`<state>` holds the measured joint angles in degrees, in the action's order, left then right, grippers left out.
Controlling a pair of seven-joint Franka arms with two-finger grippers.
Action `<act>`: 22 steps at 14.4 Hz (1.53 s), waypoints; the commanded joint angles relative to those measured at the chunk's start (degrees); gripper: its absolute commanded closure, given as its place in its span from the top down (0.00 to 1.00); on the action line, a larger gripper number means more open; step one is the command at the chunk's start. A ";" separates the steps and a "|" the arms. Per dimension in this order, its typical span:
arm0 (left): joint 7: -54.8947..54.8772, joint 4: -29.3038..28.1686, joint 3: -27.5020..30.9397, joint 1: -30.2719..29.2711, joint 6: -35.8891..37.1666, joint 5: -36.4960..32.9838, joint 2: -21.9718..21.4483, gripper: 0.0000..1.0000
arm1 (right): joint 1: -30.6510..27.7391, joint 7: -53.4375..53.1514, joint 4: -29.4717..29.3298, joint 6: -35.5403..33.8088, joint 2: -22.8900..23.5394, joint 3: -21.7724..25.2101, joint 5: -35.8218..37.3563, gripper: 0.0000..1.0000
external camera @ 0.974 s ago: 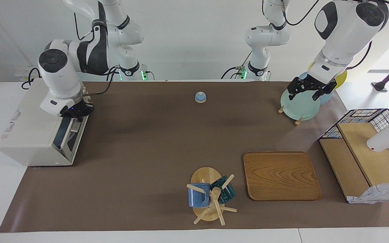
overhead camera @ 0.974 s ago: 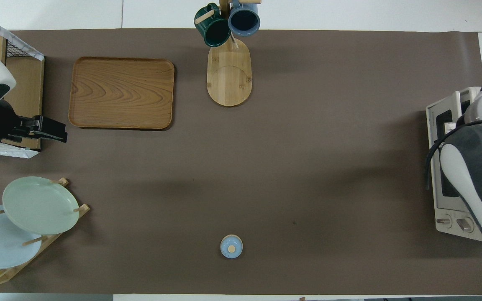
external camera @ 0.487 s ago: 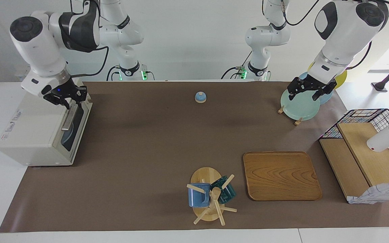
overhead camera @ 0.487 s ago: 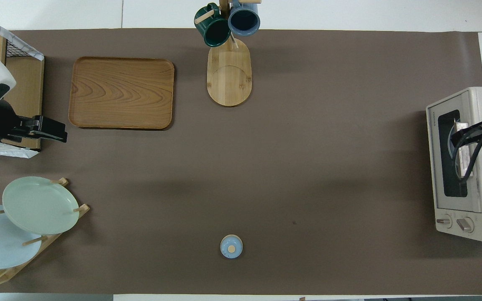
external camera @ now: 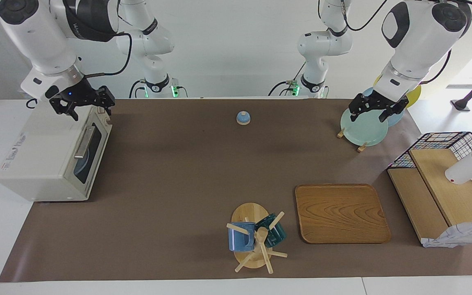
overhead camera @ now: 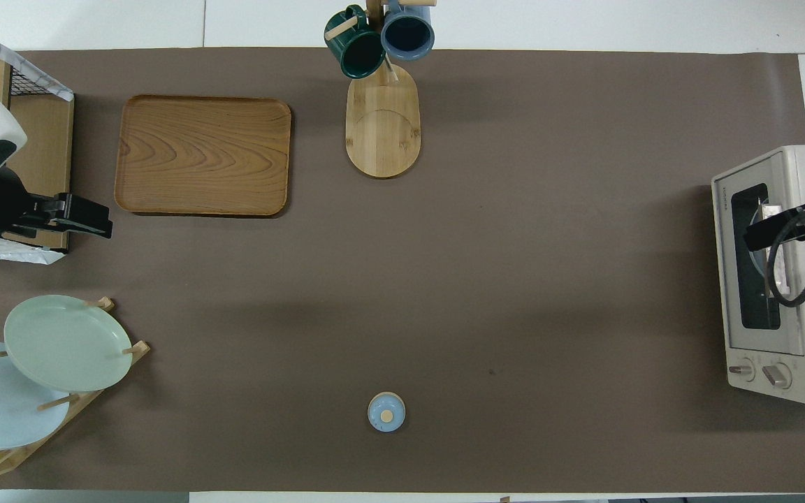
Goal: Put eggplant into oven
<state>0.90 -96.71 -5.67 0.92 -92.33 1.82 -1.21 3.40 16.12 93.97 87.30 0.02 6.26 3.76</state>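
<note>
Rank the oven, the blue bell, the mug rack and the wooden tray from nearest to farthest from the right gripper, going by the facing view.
From the right gripper, open above the oven:
1. oven, directly beneath it, at the right arm's end of the table.
2. blue bell, mid-table, near the robots.
3. mug rack, mid-table, far from the robots.
4. wooden tray, toward the left arm's end.
</note>
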 commanded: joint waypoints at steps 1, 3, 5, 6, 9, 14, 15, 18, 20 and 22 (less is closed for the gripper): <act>0.42 0.21 -0.22 -0.48 0.48 0.21 -0.29 1.00 | 1.25 -1.17 1.21 -1.00 -1.41 0.07 -1.30 1.00; 0.42 0.21 -0.22 -0.48 0.48 0.21 -0.29 1.00 | 1.52 -1.26 3.06 -0.65 -2.91 -0.02 -1.30 1.00; 0.42 0.21 -0.22 -0.57 0.48 0.21 -0.29 1.00 | 1.44 -1.26 3.06 -0.12 -3.00 0.07 -1.30 1.00; 0.42 0.21 -0.22 -0.57 0.48 0.21 -0.29 1.00 | 1.26 -1.26 3.06 -0.12 -3.00 0.07 -1.13 1.00; 0.42 0.21 -0.22 -0.57 0.48 0.21 -0.29 1.00 | 1.09 -1.27 4.29 -0.03 -4.15 0.07 -1.04 1.00; 0.42 0.21 -0.22 -0.57 0.48 0.21 -0.29 1.00 | 1.61 -4.86 2.72 -0.47 -3.44 0.07 -1.12 1.00; 0.42 0.21 -0.22 -0.57 0.48 0.21 -0.29 1.00 | 1.79 -5.04 2.19 -0.56 -3.44 -0.11 -1.12 1.00; 0.42 0.21 -0.22 -0.57 0.48 0.21 -0.29 1.00 | 1.00 -5.13 1.75 -0.12 -3.27 0.33 -1.48 1.00; 0.42 0.21 -0.22 -0.57 0.48 0.21 -0.29 1.00 | 0.73 -5.31 1.74 -0.12 -3.27 0.77 -2.52 1.00; 0.42 0.21 -0.22 -0.57 0.48 0.29 -0.29 1.00 | 0.56 -5.39 1.74 -0.12 -3.18 0.77 -2.62 1.00</act>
<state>0.91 -96.71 -5.67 0.92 -92.33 1.82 -1.21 4.70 11.68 95.58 86.75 -2.74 7.20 2.94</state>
